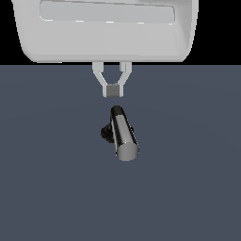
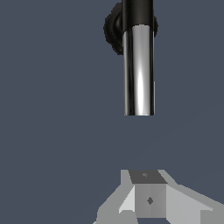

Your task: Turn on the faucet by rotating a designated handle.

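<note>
Handle (image 1: 125, 133) nearest the exterior camera — chrome bar, flat grey end facing the lens, black where it meets the stem. Faucet (image 1: 108, 132) base sits behind it on the dark grey floor (image 1: 47, 188), mid-scene. Gripper (image 1: 113, 89) beyond the handle's near end, clear of it — fingertips pressed together, nothing held.

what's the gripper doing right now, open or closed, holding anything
gripper: closed with fingertips together, holding nothing, apart from the chrome handle.

chrome handle (image 1: 124, 134), black ridged base (image 1: 106, 132), grey tool (image 1: 113, 90).
</note>
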`<state>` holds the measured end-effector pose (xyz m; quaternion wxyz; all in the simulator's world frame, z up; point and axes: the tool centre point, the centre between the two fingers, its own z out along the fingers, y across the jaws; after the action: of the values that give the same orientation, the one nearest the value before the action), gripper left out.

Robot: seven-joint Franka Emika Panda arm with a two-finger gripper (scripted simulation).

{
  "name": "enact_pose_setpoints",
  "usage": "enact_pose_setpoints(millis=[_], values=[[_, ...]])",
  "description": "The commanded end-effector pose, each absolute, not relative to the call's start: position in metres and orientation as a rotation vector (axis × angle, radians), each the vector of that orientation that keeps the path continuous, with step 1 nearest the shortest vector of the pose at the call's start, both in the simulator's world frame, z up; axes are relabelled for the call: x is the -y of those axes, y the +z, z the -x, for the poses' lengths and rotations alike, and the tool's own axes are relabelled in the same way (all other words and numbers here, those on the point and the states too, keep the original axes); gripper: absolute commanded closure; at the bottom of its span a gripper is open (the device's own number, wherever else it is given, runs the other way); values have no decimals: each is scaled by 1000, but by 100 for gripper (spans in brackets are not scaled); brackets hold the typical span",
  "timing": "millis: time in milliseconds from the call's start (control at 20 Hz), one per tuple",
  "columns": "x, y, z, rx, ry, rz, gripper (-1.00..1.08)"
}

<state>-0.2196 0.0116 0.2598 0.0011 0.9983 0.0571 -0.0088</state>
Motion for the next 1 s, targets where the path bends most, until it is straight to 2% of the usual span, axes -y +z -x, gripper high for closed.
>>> enact_pose_setpoints(millis=[0,950], values=[[-14,242,216,-198,-24,-3133,108],[-30,127,185,-323,-4,-3125,108]])
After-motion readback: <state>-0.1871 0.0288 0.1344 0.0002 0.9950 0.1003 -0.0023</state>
